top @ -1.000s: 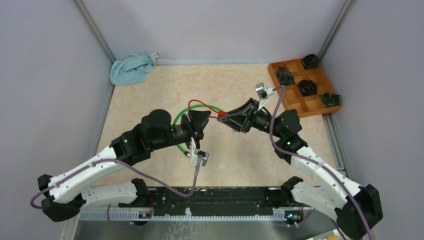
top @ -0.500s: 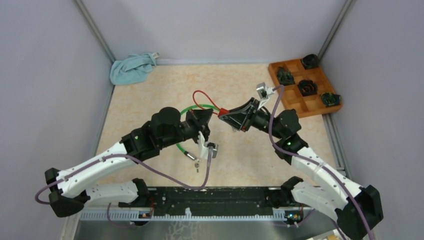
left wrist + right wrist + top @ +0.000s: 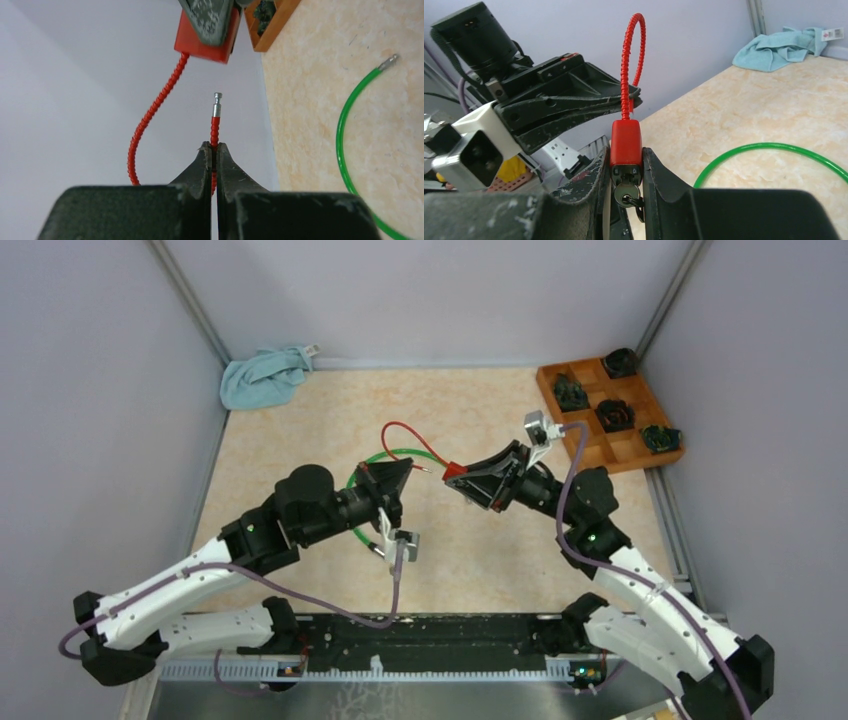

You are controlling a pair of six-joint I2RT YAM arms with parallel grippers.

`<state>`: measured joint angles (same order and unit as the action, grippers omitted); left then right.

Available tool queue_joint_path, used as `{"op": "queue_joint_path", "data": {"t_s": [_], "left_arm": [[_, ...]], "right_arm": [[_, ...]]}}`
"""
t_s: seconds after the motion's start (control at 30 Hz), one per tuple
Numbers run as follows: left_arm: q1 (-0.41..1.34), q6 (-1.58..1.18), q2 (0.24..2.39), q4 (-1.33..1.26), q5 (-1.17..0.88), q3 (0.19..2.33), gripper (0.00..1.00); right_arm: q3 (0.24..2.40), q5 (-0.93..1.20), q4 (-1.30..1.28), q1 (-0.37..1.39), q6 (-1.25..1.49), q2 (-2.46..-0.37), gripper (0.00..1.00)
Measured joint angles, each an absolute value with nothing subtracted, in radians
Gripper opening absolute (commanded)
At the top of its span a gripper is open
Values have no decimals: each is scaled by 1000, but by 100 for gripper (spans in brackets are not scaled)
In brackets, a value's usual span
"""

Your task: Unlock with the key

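A red cable lock is held in the air between my two grippers. My right gripper point(image 3: 625, 150) is shut on the red lock body point(image 3: 626, 140); a small metal key point(image 3: 626, 192) sits in its keyhole below. The red cable point(image 3: 626, 60) loops up from the body. My left gripper point(image 3: 214, 149) is shut on the cable's free end, whose metal pin point(image 3: 217, 100) stands apart from the lock body point(image 3: 205, 42). In the top view the left gripper point(image 3: 408, 472) and right gripper point(image 3: 458, 480) face each other above mid-table.
A green cable point(image 3: 405, 452) lies on the table under the left gripper, and also shows in the wrist views point(image 3: 350, 150) point(image 3: 764, 147). A wooden tray point(image 3: 585, 445) of dark parts is at the far right. A blue cloth point(image 3: 262, 377) lies at the far left corner.
The left gripper swung toward the lock, then drew back left with the cable end. The right gripper shifted a little right. The gap between them has widened.
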<state>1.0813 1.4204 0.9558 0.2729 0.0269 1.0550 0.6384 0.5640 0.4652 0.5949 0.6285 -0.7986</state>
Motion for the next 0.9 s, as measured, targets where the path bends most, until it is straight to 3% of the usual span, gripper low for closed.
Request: {"op": "queue_joint_path", "data": {"t_s": [0.23, 0.27, 0.3, 0.33, 0.37, 0.4, 0.57, 0.73, 0.9], "left_arm": [[1076, 1458, 920, 300, 79, 1052, 1], [1076, 1466, 919, 316, 78, 1053, 5], [1076, 1475, 916, 338, 76, 1053, 15], [1075, 1485, 912, 368, 69, 1053, 34], [1075, 1493, 907, 401, 62, 1053, 80], [1076, 1494, 900, 442, 53, 1052, 99], [1075, 1424, 908, 569, 29, 1063, 98], [1055, 1265, 1050, 682, 37, 1200, 99], [902, 1105, 1180, 747, -17, 1354, 99]], "right_arm": [[691, 617, 393, 593, 609, -791, 0], [696, 618, 381, 592, 602, -791, 0], [702, 617, 364, 590, 594, -789, 0], [706, 614, 349, 587, 588, -789, 0], [712, 606, 326, 581, 579, -789, 0], [720, 598, 302, 572, 571, -793, 0], [762, 569, 226, 516, 566, -857, 0], [793, 522, 121, 486, 553, -951, 0], [793, 488, 73, 433, 552, -1018, 0]]}}
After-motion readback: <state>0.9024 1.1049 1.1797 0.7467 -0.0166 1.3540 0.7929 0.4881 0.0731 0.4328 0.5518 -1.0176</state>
